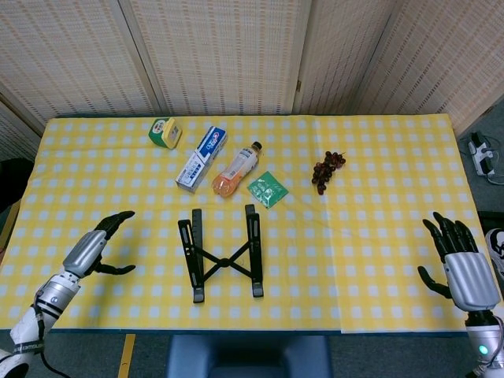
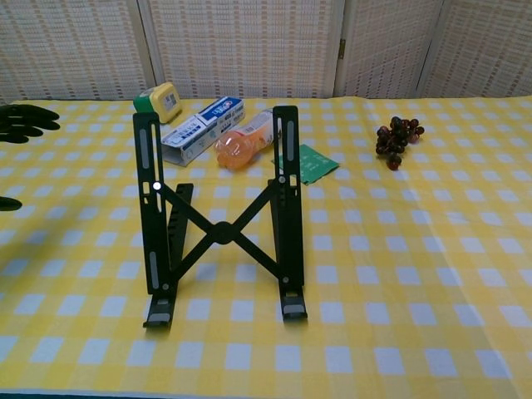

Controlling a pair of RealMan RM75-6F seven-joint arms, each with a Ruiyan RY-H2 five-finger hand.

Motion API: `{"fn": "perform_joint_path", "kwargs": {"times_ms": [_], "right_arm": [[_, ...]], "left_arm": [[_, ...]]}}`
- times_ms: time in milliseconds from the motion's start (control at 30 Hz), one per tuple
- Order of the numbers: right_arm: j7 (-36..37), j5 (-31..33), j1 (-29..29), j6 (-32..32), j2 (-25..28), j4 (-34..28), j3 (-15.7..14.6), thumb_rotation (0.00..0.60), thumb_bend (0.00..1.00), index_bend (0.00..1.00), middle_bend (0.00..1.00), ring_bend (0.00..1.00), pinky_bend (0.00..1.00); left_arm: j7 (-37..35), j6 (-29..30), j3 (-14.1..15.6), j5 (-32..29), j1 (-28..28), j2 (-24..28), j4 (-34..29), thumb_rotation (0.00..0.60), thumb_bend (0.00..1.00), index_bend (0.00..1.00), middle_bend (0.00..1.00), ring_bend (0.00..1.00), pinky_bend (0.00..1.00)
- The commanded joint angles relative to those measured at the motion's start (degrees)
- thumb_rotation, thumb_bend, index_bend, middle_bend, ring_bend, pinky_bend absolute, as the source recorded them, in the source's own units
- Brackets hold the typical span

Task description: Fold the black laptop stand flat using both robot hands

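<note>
The black laptop stand [image 1: 221, 253] stands unfolded near the front middle of the table, two upright rails joined by an X brace [image 2: 221, 233]. My left hand [image 1: 96, 244] hovers over the cloth to the left of the stand, fingers spread and holding nothing; only its dark fingertips [image 2: 25, 120] show at the chest view's left edge. My right hand [image 1: 461, 264] is at the table's far right edge, well away from the stand, fingers apart and holding nothing.
Behind the stand lie a green and yellow timer [image 1: 164, 131], a toothpaste box [image 1: 201, 158], an orange drink bottle [image 1: 235, 168], a green packet [image 1: 268, 189] and a bunch of dark grapes [image 1: 326, 170]. A yellow checked cloth [image 1: 370, 236] covers the table.
</note>
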Motion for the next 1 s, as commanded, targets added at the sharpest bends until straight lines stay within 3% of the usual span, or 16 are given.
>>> {"fn": "perform_joint_path", "kwargs": {"times_ms": [33,267,533,767,1000], "right_arm": [[0.0,0.0,0.1,-0.1,-0.1,0.1,0.0,0.600,0.36,0.00,0.00,0.00,0.00],[0.9,0.2,0.8,-1.9,-0.6,0.5,-0.4,0.600,0.36,0.00,0.00,0.00,0.00],[4.6,-0.7,3.0,-6.0,-1.5,1.2,-1.2,0.600,0.36,0.00,0.00,0.00,0.00],[15.8,-4.1,8.0,-13.0,-2.3,2.2,-2.5,0.600,0.36,0.00,0.00,0.01,0.00],[25.8,-7.7,13.9,-19.1,-4.4,3.5,-3.5,0.600,0.36,0.00,0.00,0.02,0.00]], "left_arm": [[-10.4,-6.0,-0.5,1.2,-5.8,-2.0,2.7,0.600,0.20,0.07,0.10,0.07,0.03],[-27.8,-10.0,1.0,4.7,-11.9,-4.6,5.8,0.600,0.20,0.11,0.15,0.14,0.07],[-40.4,-9.9,4.2,8.6,-16.3,-7.1,8.0,0.600,0.20,0.17,0.25,0.22,0.12],[-51.0,-6.2,7.2,12.4,-19.3,-9.2,10.5,0.600,0.20,0.26,0.33,0.29,0.17],[-55.6,-1.3,9.6,14.6,-20.6,-9.6,12.3,0.600,0.20,0.36,0.41,0.35,0.21]]}}
